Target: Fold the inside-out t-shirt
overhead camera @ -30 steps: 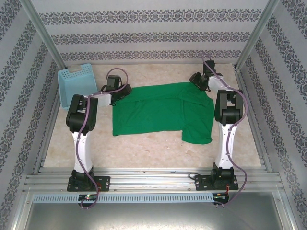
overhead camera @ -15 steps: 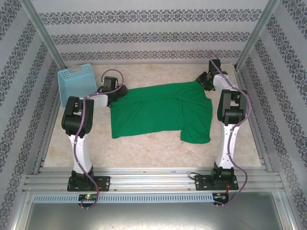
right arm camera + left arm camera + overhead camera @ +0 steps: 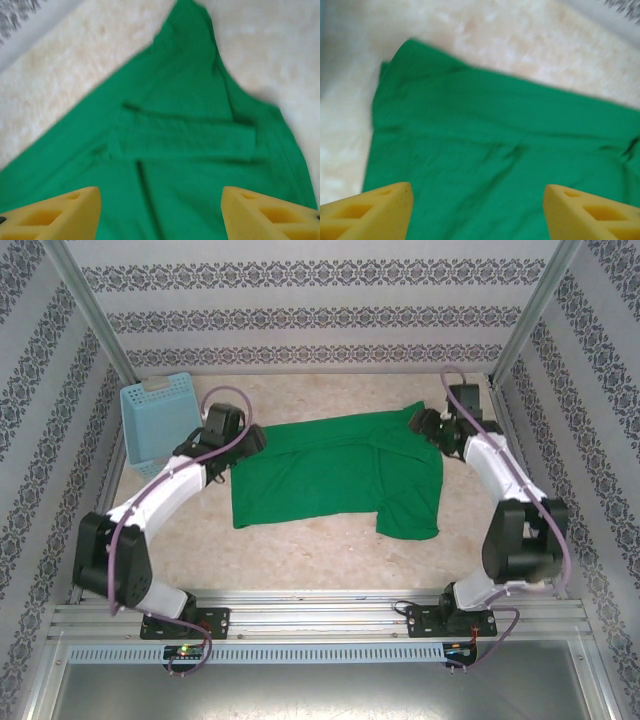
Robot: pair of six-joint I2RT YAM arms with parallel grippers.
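Observation:
The inside-out t-shirt (image 3: 330,475) lies spread on the table, bright green, with a shorter left part and a longer right part reaching toward the near side. My left gripper (image 3: 250,440) hovers at its far left corner. In the left wrist view this gripper (image 3: 477,202) is open, its yellow fingertips (image 3: 385,210) wide apart over the wrinkled t-shirt (image 3: 495,150), nothing between them. My right gripper (image 3: 427,424) is at the far right corner. In the right wrist view it (image 3: 160,207) is open too, above the t-shirt (image 3: 185,160) and a folded band of cloth (image 3: 185,140).
A light blue lattice basket (image 3: 155,420) stands at the far left, just behind the left arm. Metal frame posts and patterned walls close in the table (image 3: 300,540) on three sides. Bare marbled surface lies between the shirt and the near rail.
Both arms have swung their elbows down and outward, raising the grippers higher over the table. The grippers stay by the shirt's far corners, the right one slightly further right. The shirt has barely moved.

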